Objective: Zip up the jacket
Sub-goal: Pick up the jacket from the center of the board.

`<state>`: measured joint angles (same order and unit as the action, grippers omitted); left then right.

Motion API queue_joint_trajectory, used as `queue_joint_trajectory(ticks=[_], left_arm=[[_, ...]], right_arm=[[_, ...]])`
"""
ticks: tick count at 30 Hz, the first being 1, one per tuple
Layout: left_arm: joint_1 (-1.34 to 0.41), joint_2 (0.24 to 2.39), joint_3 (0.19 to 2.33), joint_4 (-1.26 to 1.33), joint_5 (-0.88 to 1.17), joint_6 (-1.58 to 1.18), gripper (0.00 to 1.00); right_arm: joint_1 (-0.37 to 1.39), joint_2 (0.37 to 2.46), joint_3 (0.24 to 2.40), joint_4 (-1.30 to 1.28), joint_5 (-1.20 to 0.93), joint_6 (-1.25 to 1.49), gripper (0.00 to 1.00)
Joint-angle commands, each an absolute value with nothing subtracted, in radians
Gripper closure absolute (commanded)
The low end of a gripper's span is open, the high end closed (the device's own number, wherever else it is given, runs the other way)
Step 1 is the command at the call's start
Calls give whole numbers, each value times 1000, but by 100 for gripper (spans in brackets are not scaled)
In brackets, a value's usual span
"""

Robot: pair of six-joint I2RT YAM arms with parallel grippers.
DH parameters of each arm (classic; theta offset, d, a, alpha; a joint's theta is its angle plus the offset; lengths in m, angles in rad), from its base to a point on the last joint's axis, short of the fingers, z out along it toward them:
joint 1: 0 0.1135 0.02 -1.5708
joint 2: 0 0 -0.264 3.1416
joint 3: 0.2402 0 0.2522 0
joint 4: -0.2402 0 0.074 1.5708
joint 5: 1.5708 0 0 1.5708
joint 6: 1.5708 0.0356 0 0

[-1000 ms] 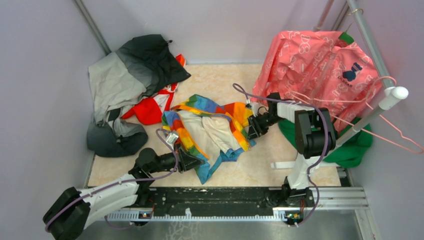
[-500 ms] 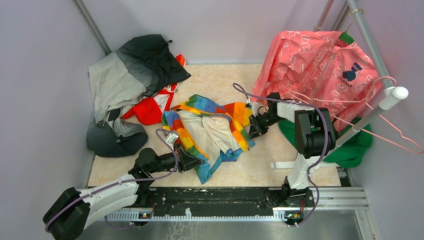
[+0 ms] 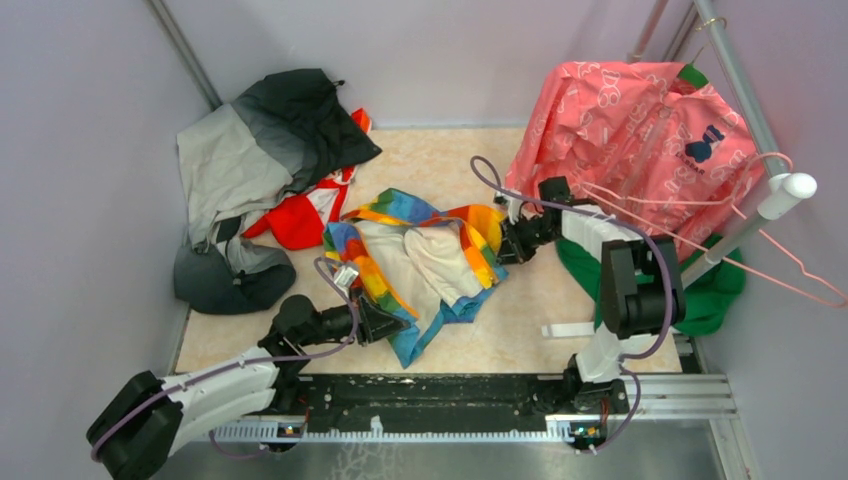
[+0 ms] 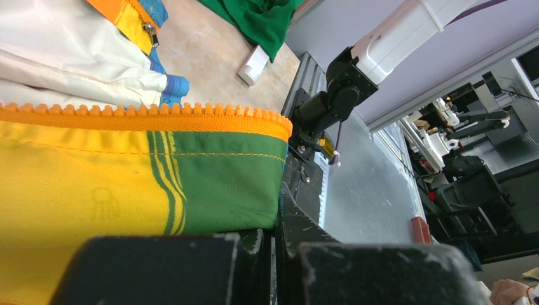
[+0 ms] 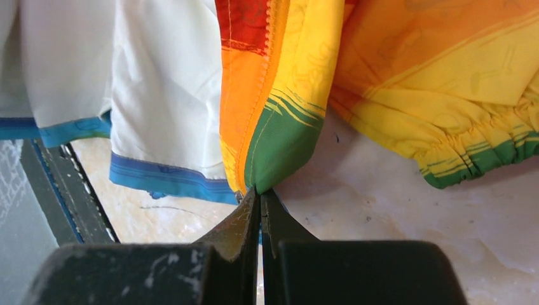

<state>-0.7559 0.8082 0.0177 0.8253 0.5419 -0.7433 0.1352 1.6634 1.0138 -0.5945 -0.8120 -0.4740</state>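
Note:
The jacket (image 3: 420, 255), rainbow-striped with a pale lining, lies open in the middle of the table. My left gripper (image 3: 398, 322) is shut on its near front edge. In the left wrist view the jaws (image 4: 278, 219) pinch the green and yellow panel (image 4: 210, 184) just below the orange zipper teeth (image 4: 159, 114). A zipper slider (image 4: 150, 32) shows on the other front edge. My right gripper (image 3: 503, 252) is shut on the jacket's right side. In the right wrist view its jaws (image 5: 260, 194) hold the green bottom corner (image 5: 279, 146) beside the orange zipper tape (image 5: 270, 63).
A grey-and-black jacket (image 3: 260, 150) and a red garment (image 3: 305, 215) lie at the back left. A pink patterned garment (image 3: 640, 120) hangs on the rack at the right, over a green cloth (image 3: 700, 290). A pink hanger (image 3: 790, 270) sticks out at the right.
My right gripper has shut on the jacket's green corner and drawn it a little up and to the right, shifting the lining. The left arm has not moved.

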Motion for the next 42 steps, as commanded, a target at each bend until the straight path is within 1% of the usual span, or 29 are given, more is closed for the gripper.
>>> queue_joint_trajectory(ticks=[1,6,8,11,21,25,30,32,35,37,42], left_arm=[[-755,834,-14,858,542,-731,100],[-755,863,-11,879,544,-732,100],[-755,870,-9,886,545,-734,100],[-755,876,-9,890,547,-734,100],[-755,866,-10,884,552,-733,100],[-755,846,-17,875,550,-735,100],[-755,816,-27,860,542,-735,100],[-755,808,-30,856,541,-736,100],[-755,800,-32,852,539,-735,100],[-755,799,-34,852,538,-735,100],[-755,801,-32,852,539,-735,100]], right_arm=[[152,1678,1009,-513,-737,-421,100],[152,1729,1021,-528,-724,-412,100],[152,1745,1027,-538,-725,-418,98],[153,1759,1034,-555,-728,-430,91],[151,1790,1037,-576,-713,-464,65],[150,1810,1039,-586,-730,-473,60],[151,1843,1046,-604,-752,-485,59],[149,1853,1055,-615,-770,-487,62],[139,1854,1063,-636,-831,-494,68],[138,1859,1063,-651,-860,-499,69],[137,1884,1069,-675,-878,-505,68]])
